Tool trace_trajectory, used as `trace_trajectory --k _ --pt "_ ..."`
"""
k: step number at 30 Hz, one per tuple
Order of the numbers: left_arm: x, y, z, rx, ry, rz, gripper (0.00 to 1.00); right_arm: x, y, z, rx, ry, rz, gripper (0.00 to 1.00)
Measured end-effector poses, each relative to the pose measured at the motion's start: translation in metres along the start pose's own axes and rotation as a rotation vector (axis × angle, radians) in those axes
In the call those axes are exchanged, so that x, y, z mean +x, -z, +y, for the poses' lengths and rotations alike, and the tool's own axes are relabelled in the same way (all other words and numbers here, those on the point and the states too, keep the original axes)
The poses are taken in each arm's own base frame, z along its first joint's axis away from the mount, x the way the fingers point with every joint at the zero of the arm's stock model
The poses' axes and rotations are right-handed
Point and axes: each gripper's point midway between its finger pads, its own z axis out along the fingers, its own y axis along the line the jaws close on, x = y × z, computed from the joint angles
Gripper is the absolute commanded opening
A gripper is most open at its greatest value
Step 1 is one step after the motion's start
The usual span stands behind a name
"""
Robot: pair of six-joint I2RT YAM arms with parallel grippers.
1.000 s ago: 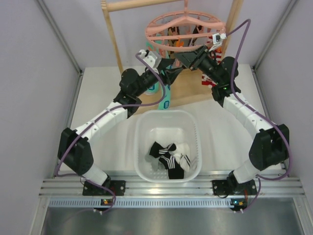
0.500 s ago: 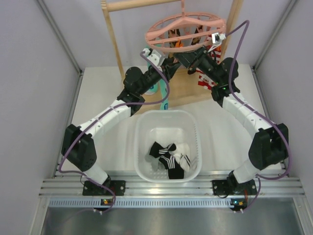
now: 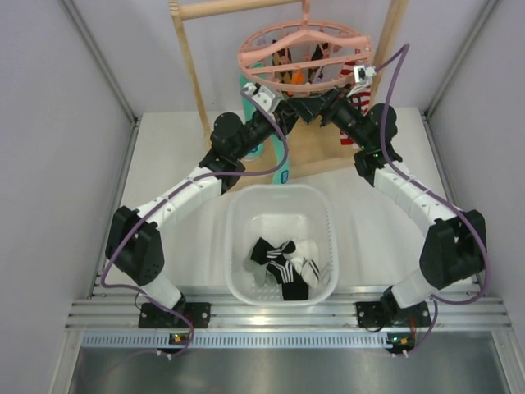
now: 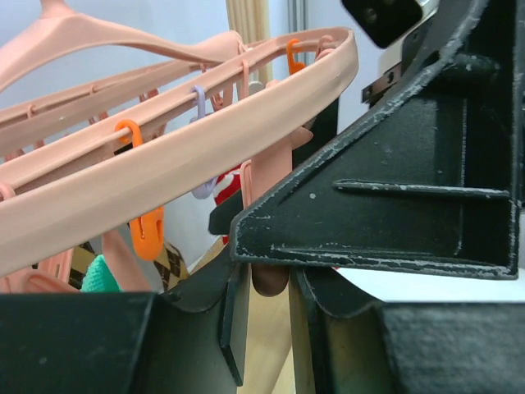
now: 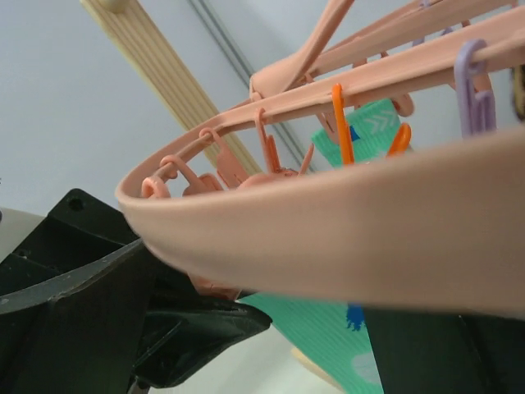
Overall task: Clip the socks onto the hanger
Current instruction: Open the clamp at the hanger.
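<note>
Arms [image 3: 184, 193] [image 3: 410, 197] raised; end effectors [image 3: 285, 107] [image 3: 318, 107] meet beneath hanger [image 3: 246, 59]

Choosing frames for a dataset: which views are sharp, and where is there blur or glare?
Top external: evenly lit, sharp, no glare; hanger, socks and basket crisp. Left wrist: mostly sharp, hanger's outer ring slightly soft at lower left. Right wrist: that ring sits too close to the lens and smears across the frame; pegs behind clearer.
</note>
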Motion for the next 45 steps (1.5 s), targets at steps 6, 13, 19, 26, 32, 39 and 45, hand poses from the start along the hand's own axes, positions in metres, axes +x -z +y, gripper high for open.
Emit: trace_trajectory --k 6,13,19,26,32,39,45 --pt "0.006 -0.001 -0.002 0.009 0.004 0.016 0.0 -0.006 0.026 -0.008 0.111 0.151 -0.037 1.0" --pt "0.004 -0.001 -0.003 0.016 0.003 0.008 0.0 -0.01 0.047 0.004 0.122 0.36 -0.037 1.0" --pt "0.001 -0.001 -0.005 0.025 0.008 -0.006 0.0 -0.007 0.055 0.002 0.124 0.323 -0.025 0.79" --pt "-0.006 -0.001 -0.006 0.038 -0.005 -0.045 0.0 0.0 0.047 0.005 0.115 0.148 -0.044 0.81" --pt "0.007 0.005 -0.006 0.041 -0.015 -0.051 0.0 -0.014 0.039 0.009 0.138 0.079 -0.117 0.71" --pt "0.005 0.005 -0.005 0.041 -0.027 -0.072 0.0 -0.023 0.03 0.002 0.155 0.06 -0.164 0.62" --pt "0.01 0.004 -0.004 0.042 -0.029 -0.062 0.0 -0.015 0.025 -0.004 0.154 0.044 -0.15 0.61"
